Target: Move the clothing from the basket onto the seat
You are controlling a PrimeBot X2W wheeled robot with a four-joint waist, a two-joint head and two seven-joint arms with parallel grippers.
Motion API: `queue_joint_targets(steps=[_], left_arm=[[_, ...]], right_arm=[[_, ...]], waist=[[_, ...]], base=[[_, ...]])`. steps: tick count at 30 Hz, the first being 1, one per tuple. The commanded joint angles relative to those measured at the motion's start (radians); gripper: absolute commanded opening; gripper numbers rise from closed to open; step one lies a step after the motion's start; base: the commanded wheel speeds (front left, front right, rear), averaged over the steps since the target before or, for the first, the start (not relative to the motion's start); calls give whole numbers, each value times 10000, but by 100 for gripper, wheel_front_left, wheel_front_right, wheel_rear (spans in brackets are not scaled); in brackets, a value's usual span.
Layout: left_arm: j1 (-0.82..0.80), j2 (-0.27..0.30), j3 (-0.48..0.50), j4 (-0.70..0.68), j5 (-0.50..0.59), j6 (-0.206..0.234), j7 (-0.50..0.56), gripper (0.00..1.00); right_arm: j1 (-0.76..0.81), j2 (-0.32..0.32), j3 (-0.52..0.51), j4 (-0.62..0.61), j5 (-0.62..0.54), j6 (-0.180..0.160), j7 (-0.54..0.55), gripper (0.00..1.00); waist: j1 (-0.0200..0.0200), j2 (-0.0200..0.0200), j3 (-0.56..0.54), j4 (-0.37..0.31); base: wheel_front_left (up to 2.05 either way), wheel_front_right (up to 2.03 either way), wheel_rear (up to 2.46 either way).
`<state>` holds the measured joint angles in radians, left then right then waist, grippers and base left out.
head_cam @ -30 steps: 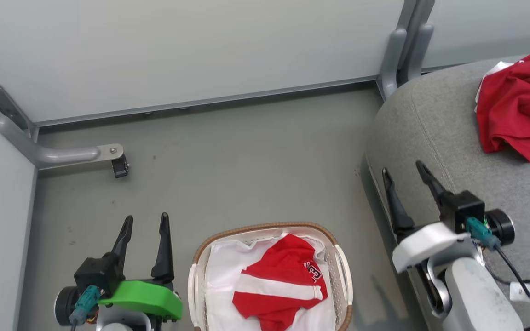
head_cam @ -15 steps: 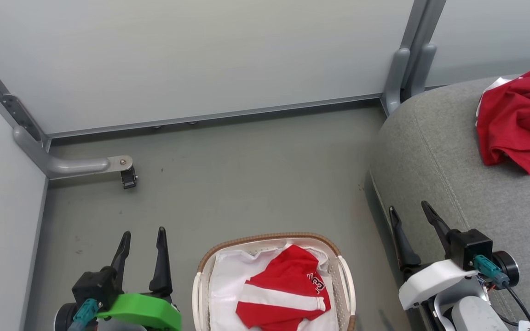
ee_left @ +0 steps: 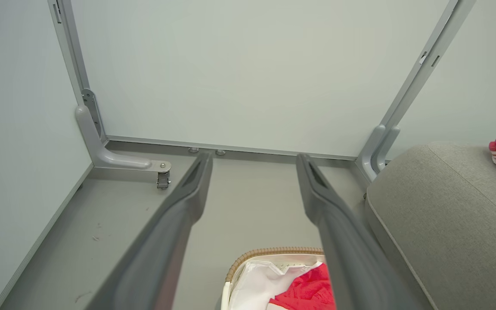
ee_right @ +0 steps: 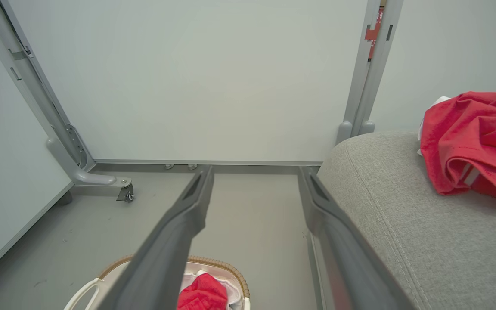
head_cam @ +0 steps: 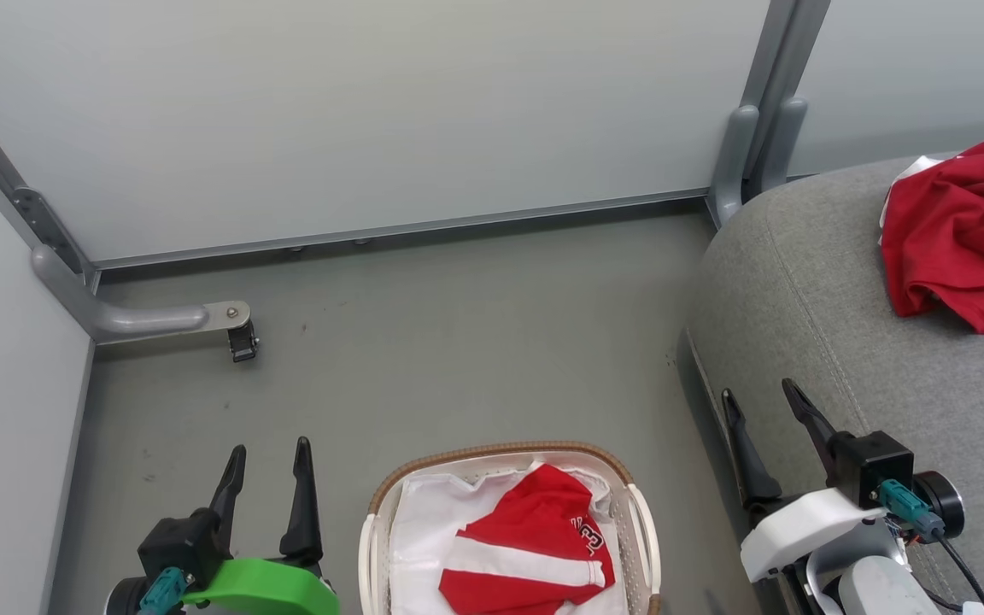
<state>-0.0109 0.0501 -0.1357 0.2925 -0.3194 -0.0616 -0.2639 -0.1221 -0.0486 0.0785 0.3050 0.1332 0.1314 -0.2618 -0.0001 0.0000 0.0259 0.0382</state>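
Note:
The white basket with a brown rim stands on the floor at the bottom centre. A red garment with a white stripe lies in it on a white liner sheet. Another red garment lies crumpled on the grey seat at the right. My left gripper hangs open and empty left of the basket. Over the seat's left edge, right of the basket, my right gripper is open and empty too. The left wrist view shows the basket and the seat beyond open fingers.
Pale partition panels close off the back and left. A grey bracket foot with a castor juts onto the floor at the left. A grey post stands at the seat's back corner. Bare grey floor lies beyond the basket.
The whole head view has shifted, so the camera moved. Relative to the seat, my right gripper has drawn back towards the view's bottom edge. The garments lie as before.

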Motion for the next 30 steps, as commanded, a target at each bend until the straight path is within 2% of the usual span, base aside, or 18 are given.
queue_joint_targets(steps=[1,13,19,24,30], left_arm=[[143,6,-4,9,-69,43,-9,100],[159,6,-92,74,-55,-26,-9,100],[-169,6,-514,201,247,-181,-9,100],[-887,6,-1457,896,575,-430,-9,100],[-2533,17,-3027,2656,593,-605,163,100]], right_arm=[[128,-35,14,-34,-18,-14,-49,100],[138,-35,-87,-115,-90,-14,-49,100],[25,-35,-310,-289,-151,-14,-49,100],[-215,-38,-665,-614,-407,-14,-49,100],[-725,-35,-1134,-1188,-793,-14,-49,100]], waist=[[1,0,-2,5],[1,0,-30,-14],[1,0,155,-41],[1,0,624,-155],[1,0,1697,-527]], base=[[0,0,0],[0,0,0],[0,0,0],[0,0,0],[0,0,0]])
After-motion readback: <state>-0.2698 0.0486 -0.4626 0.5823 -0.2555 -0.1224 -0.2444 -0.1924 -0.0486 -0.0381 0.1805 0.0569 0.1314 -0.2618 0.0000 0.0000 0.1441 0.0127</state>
